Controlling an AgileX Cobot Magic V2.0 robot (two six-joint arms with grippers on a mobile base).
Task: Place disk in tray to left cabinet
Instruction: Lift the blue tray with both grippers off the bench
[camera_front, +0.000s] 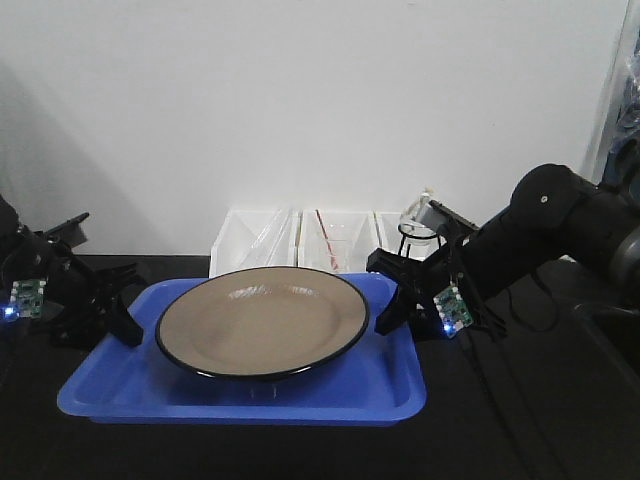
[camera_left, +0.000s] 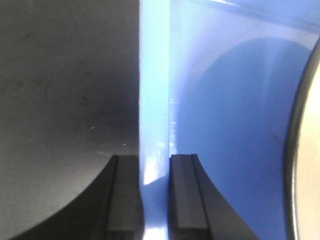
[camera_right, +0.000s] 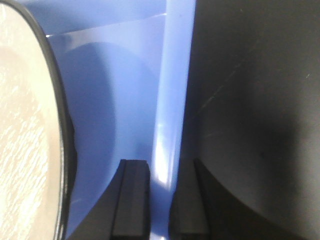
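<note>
The left gripper (camera_front: 122, 312) is seen at the tray's left short edge. In the left wrist view, its jaws are closed onto the raised rim, with one finger (camera_left: 125, 200) outside over the bench (camera_front: 520, 420) and the other inside the tray.

The blue tray (camera_front: 240, 395) is held up off the bench, about level, with its long axis running left to right across the front view and its long edges facing front and back. The plate (camera_front: 262, 318) is lying in it, tan face up, and is set towards the back half. A strip of bare tray floor is left in front of the plate, and only narrow gaps are left between its black edge and each short rim.

Three white bins (camera_front: 300, 240) are noted just behind the tray's back edge, against the wall (camera_front: 320, 100).

The right gripper (camera_front: 392, 298) is seen at the right short edge. In the right wrist view, its jaws are likewise closed across the rim, one finger (camera_right: 132, 200) inside and one outside. Open dark bench is recorded to the right of it and in front of the tray.
</note>
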